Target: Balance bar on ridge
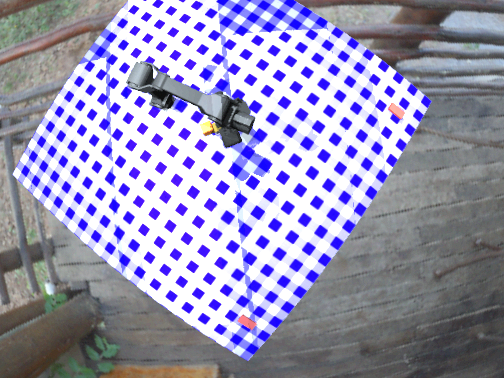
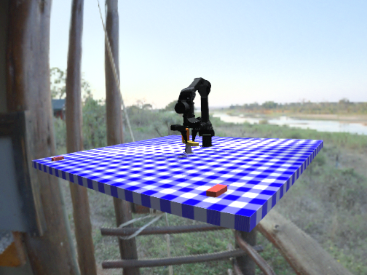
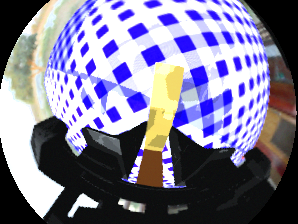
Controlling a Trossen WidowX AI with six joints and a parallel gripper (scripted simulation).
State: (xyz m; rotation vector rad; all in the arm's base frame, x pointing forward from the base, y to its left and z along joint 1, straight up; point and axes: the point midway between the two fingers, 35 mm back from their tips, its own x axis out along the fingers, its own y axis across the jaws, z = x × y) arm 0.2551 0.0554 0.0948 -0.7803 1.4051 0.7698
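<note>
The bar shows in the wrist view as a yellow strip [image 3: 166,90] running out from between the fingers, with a brown part nearer the camera. In the exterior view its yellow length [image 2: 192,144] looks about level, with an orange upright part [image 2: 187,134] at its left end. In the top view an orange end [image 1: 207,128] sticks out beside the arm. My gripper [image 2: 189,140] [image 3: 158,125] is shut on the bar. The grey ridge [image 2: 188,149] stands on the table under the bar; whether they touch is too small to tell. The arm hides the ridge in the top view.
One red block [image 1: 247,321] [image 2: 217,190] lies near a corner of the checked table [image 1: 190,215] [image 2: 153,171]. Another red block [image 1: 396,111] [image 2: 57,158] lies near another corner. Both are far from the arm.
</note>
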